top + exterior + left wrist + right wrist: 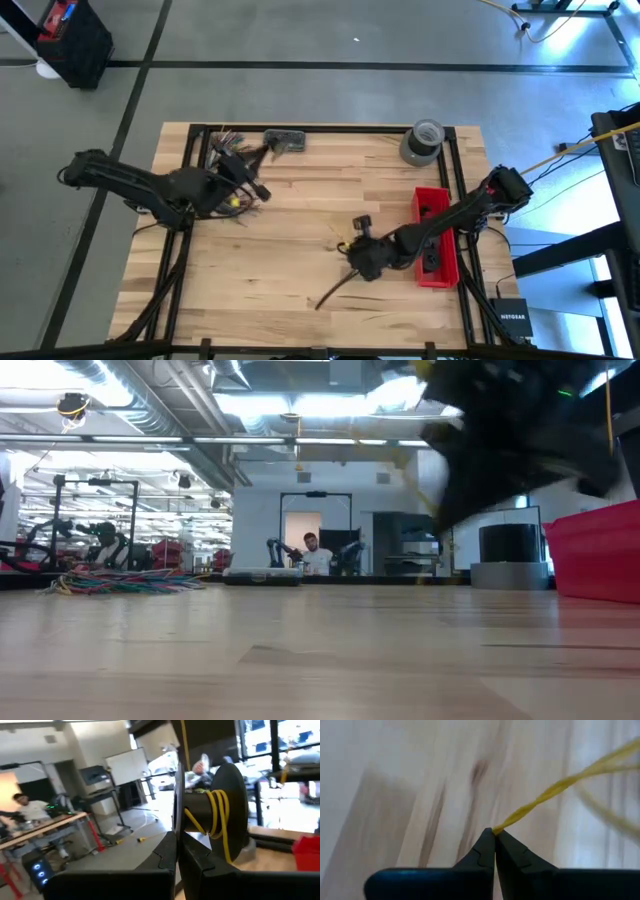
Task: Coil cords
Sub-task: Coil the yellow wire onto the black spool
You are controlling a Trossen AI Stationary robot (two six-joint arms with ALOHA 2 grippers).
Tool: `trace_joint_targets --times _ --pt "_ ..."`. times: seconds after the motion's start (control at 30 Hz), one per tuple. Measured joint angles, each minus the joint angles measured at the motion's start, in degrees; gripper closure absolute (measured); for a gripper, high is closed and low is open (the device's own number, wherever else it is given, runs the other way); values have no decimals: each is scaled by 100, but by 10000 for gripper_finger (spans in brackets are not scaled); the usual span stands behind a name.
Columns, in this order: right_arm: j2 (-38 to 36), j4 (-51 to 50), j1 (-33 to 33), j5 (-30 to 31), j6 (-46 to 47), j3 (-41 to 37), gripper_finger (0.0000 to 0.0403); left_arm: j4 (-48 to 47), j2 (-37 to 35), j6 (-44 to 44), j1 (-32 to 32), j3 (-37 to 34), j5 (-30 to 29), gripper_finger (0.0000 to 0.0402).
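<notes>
A black spool [220,805] carries a few turns of yellow cord [218,817] round its hub. My left gripper [178,851] is shut on it at the table's left [255,190]. A strand of the cord [184,740] runs away from the spool. My right gripper [494,834] is shut on a twisted yellow cord [555,787] just above the wood, near the table's middle [350,265]. In the high view only a short bit of yellow cord [343,245] shows beside it. My left gripper pinches the spool's thin near flange [177,805] by its edge between its two fingers. The spool is lifted clear of the table, its axle lying across the fingers. My right gripper pinches the twisted cord [506,823] at its fingertips. The cord runs off to one side from the tips and bends back in a loop, over the wood.
A red bin [437,238] stands beside my right arm near the right edge. A tape roll [422,140] sits at the far right. Multicoloured wires [225,140] and a grey object [285,140] lie at the far left. A person [315,555] sits beyond the table.
</notes>
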Motion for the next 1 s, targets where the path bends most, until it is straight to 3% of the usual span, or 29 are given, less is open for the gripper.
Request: trace_joint_targets --times 0.33,0.5,0.8,0.9,1.0 --pt "4 -2634 618 0 1610 -5 396 -11 -734 780 3 2 -948 401" --pt "4 -3056 768 -38 2470 -5 385 -19 -830 796 0 2 -999 402" --pt "-99 -3515 754 -1434 2660 -5 262 -923 -622 -52 0 4 -676 402" --pt "-309 -3486 760 -1435 2595 -5 233 -1324 -523 -523 -11 4 -391 402" --pt "-631 -3315 760 -1033 2525 -5 220 -1681 -369 -1001 -17 4 -127 401"
